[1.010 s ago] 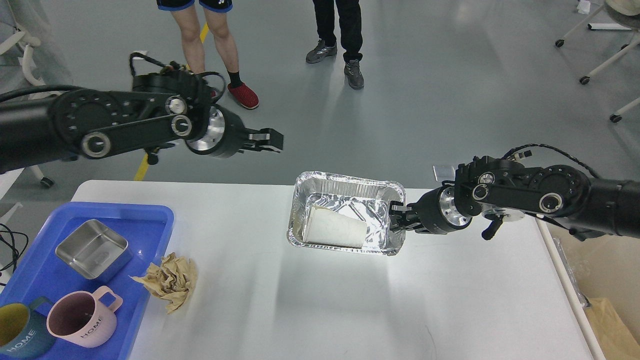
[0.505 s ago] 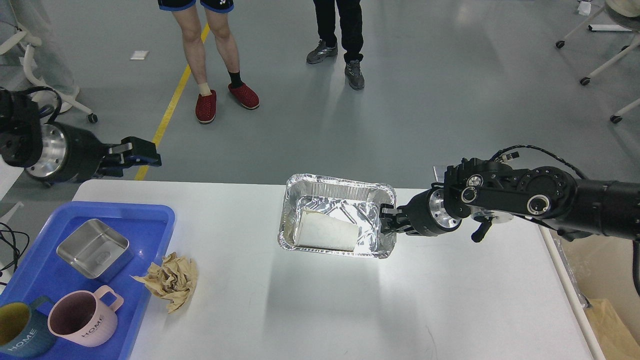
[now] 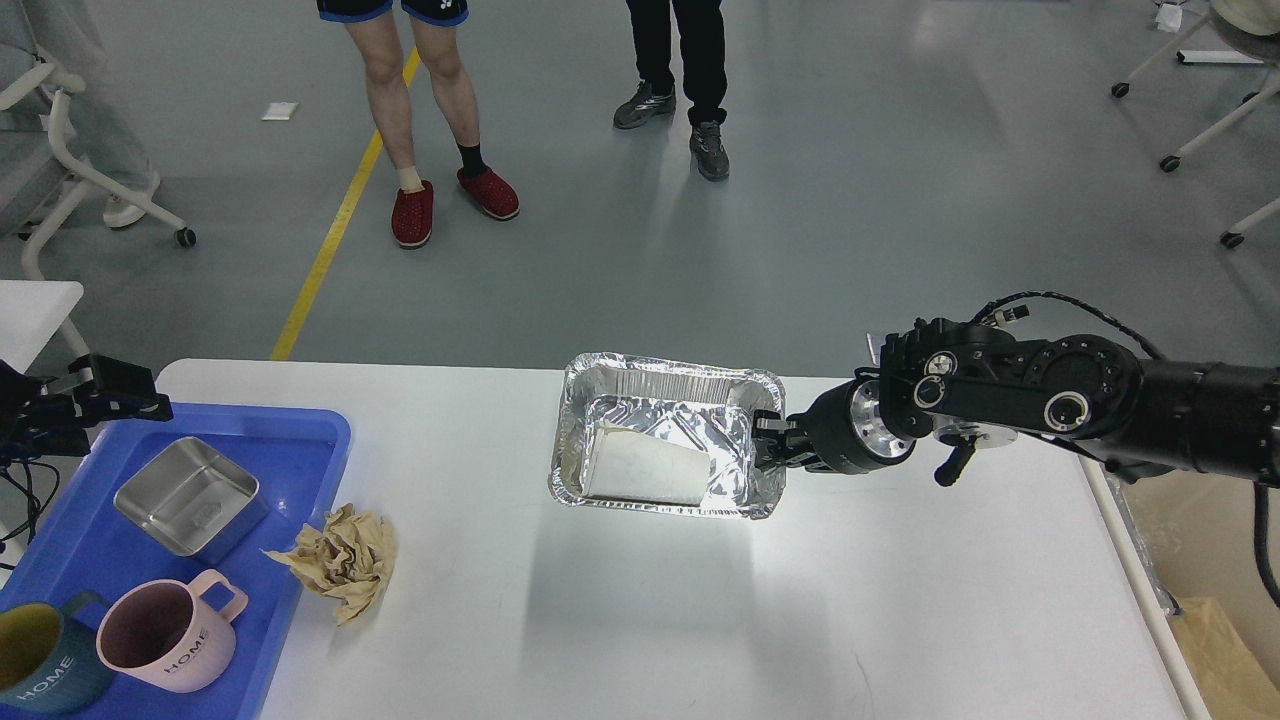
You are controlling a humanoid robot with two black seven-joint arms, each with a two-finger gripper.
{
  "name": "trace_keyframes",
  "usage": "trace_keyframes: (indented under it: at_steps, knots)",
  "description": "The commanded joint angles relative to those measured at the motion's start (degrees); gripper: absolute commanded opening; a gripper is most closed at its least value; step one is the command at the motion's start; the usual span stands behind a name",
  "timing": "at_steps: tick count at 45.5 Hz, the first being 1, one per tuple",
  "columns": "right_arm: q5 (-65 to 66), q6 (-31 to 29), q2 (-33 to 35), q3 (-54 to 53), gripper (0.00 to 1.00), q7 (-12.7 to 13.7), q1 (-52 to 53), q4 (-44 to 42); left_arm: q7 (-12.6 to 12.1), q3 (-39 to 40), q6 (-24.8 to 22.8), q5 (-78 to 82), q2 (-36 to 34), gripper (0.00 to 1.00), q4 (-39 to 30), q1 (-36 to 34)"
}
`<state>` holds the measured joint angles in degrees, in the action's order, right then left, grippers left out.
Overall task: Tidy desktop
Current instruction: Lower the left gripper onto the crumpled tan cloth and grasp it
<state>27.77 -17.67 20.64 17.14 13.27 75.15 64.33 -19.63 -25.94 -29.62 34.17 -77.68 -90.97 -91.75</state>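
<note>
The white desktop (image 3: 650,620) fills the lower view. My right gripper (image 3: 768,450) is shut on the right rim of a foil tray (image 3: 665,366), which casts a wide shadow on the desktop beneath it. A white paper cup (image 3: 645,470) lies on its side inside it. A crumpled brown paper ball (image 3: 340,560) lies on the desktop beside the blue tray (image 3: 290,430). My left gripper (image 3: 110,390) is at the far left, over the blue tray's back corner, and holds nothing I can see; its fingers are too dark to tell apart.
The blue tray holds a steel box (image 3: 185,495), a pink mug (image 3: 165,635) and a dark blue mug (image 3: 35,670). A small white side table (image 3: 30,305) stands at the left. Two people stand on the floor beyond the desktop. A brown bag (image 3: 1225,650) sits right of the desktop.
My left arm has swung far to the left, from above the desktop's back edge to the blue tray's corner. My right gripper has carried the foil tray slightly left.
</note>
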Motion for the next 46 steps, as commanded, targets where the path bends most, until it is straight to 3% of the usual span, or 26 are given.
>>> trace_keyframes:
  at_steps: [1,10,19,28,46]
  knots:
    - [0.0,0.0,-0.2,0.0,0.00,0.0,0.0,-0.2,0.0,-0.1,3.7,-0.2,0.7,0.77,0.3,1.5]
    - [0.0,0.2,-1.0,0.0,0.00,0.0,-0.1,-0.3,-0.4,0.1,14.1,-1.3,12.2,0.77,1.8,11.2]
    - [0.0,0.4,-0.7,0.0,0.00,0.0,-0.1,-0.3,-0.2,0.5,21.7,-4.5,25.6,0.77,10.4,19.5]
    - [0.0,0.4,-0.8,0.0,0.00,0.0,-0.2,-0.3,-0.3,0.4,24.9,-7.5,34.4,0.77,15.0,23.9]
    - [0.0,0.4,-0.7,0.0,0.00,0.0,-0.3,-0.3,-0.3,0.4,25.2,-8.7,38.7,0.77,20.7,28.3]
